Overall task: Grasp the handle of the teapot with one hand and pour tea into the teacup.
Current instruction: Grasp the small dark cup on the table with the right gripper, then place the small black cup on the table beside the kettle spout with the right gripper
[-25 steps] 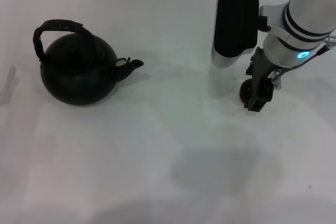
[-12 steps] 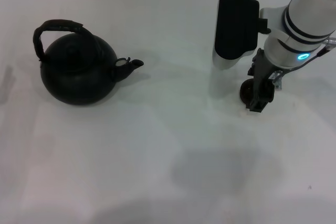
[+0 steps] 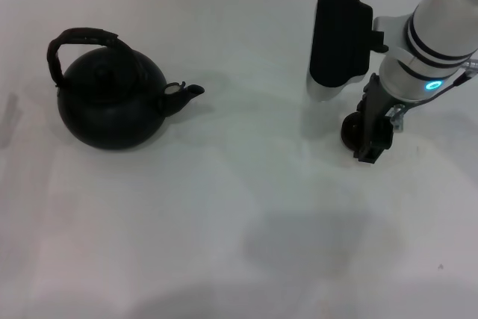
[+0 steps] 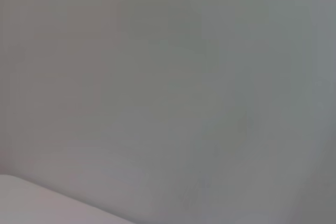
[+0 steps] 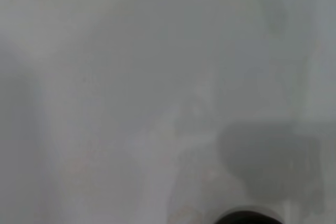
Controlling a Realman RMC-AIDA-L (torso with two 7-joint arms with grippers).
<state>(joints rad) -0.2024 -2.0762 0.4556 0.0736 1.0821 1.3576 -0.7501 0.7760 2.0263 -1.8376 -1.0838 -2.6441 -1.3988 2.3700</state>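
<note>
Reaching down near the right edge of the desk point(image 3: 246, 207), the right gripper point(image 3: 371, 140) hangs with its dark fingers point(image 3: 367, 151) pointing at the surface, right against the teacup point(image 3: 350, 130). The fingers are open beside the cup's rim on its right side, though the black of both runs together and the exact contact cannot be made out. Only the left part of the teacup shows in the head view: a tiny round black form with a dull sheen, sitting on the desk. In the right wrist view just a dark curved sliver of the teacup point(image 5: 247, 216) shows against the pale surface.

Above the fingers, the arm is a smooth white cylinder with black bands and a glowing cyan ring, and a glossy black rounded housing with a silver base stands beside it toward the far edge.

Well apart, near the left edge of the desk, the teapot point(image 3: 112, 102) sits upright: a squat, round, dark green-black body with a matte finish, a knobbed lid and a short spout pointing toward the right side. The handle point(image 3: 78, 42) arches over its top, rough, dark brown and wrapped.

The desk is plain, smooth and white. The left gripper is out of sight.
</note>
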